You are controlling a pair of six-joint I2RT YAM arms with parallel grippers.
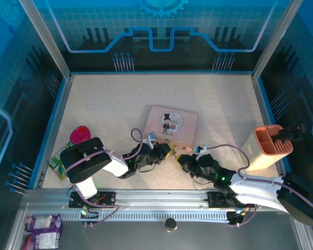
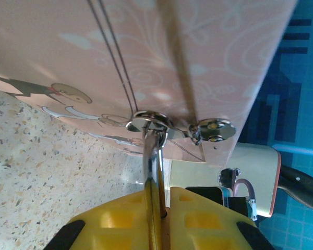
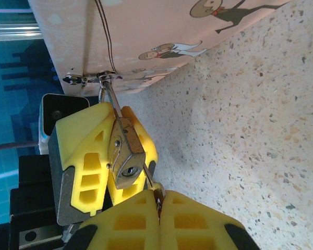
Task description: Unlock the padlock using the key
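Tabletop (image 3: 240,130): left pincer (image 2: 156,200) tight on padlock (image 3: 126,156)

Bright and evenly lit from overhead in the top view, with only short, soft shadows on the speckled beige tabletop (image 1: 109,104) beside the pink rectangular picture tin (image 1: 171,125). Blue tint over the surrounding walls, darker toward the corners.

Left wrist view: hard glare on the silvery shackle (image 2: 152,156), heavy close-up blur on the left gripper's yellow ribbed fingers (image 2: 115,221).

Right wrist view: crisp on the small brass-gold padlock (image 3: 126,156), faint shade under the tin, softened on the right gripper's yellow fingers (image 3: 198,224).
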